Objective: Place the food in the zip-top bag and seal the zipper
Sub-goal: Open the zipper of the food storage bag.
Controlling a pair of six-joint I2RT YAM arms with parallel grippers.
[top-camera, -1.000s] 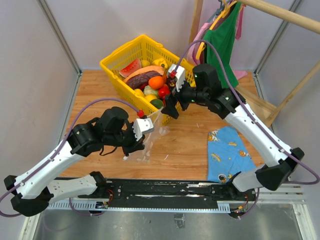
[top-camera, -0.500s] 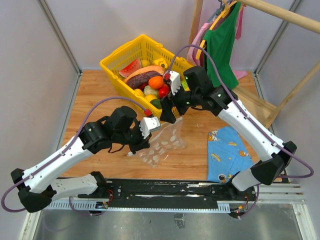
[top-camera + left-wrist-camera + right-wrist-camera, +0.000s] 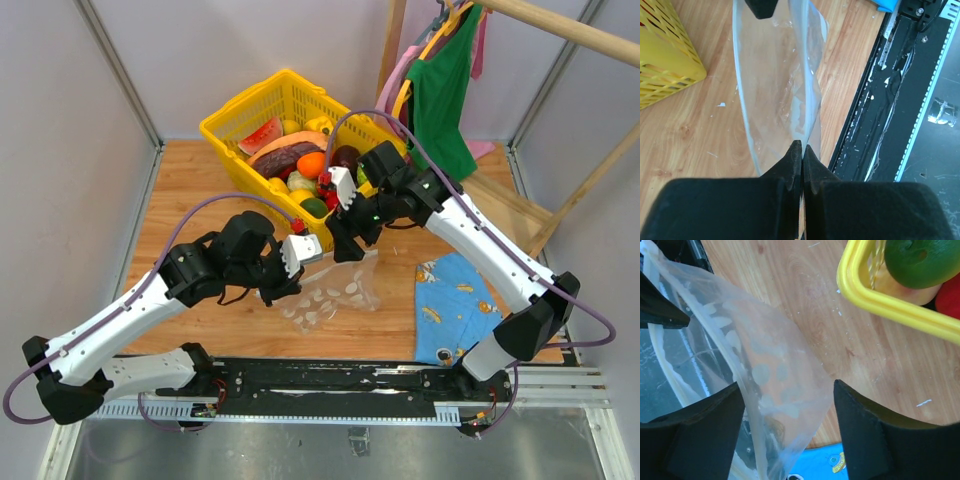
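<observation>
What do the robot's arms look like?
The left arm and right arm have white tube-shaped links and chunky black joints. A purple cable loops along each, and a small white box with a red dot sits by each wrist. The left end effector and right end effector each have two black wedge-shaped fingers.

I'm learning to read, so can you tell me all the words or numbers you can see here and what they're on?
No words or numbers can be read in any view.
zip-top bag: only pale round dots, no letters.
blue cloth: little yellow pictures, too small to tell if any are letters.
yellow basket: no label showing.
</observation>
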